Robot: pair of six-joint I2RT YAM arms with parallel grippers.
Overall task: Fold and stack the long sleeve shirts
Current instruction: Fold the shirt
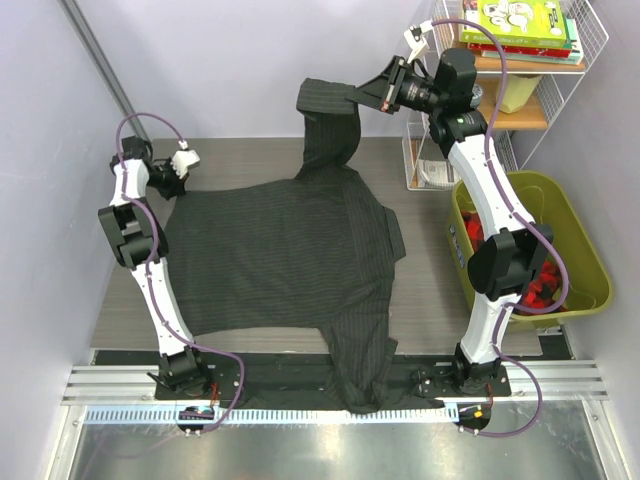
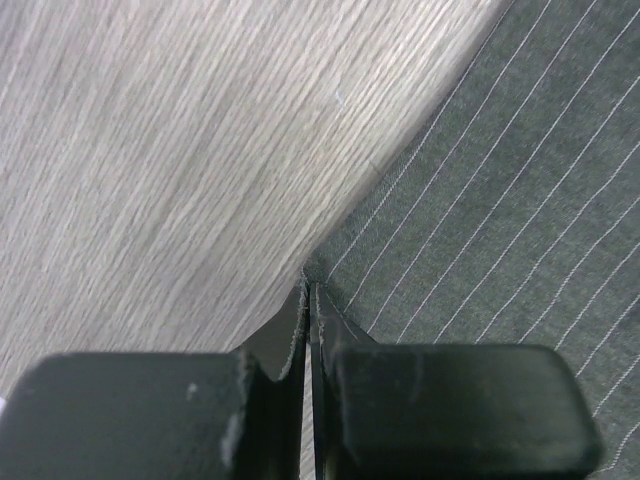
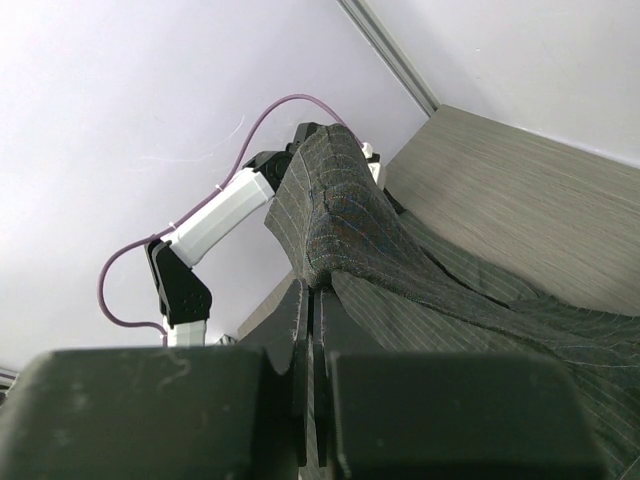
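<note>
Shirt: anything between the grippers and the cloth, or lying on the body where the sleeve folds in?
Nothing visible. The left gripper is shut on the far left corner of the shirt, and the right gripper holds its raised sleeve. No other thing lies on the shirt body spread on the table.

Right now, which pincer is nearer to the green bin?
Right. The right pincer holds the shirt's raised sleeve over the table's far edge, left of the green bin; the left pincer grips the shirt's opposite edge, across the table.
</note>
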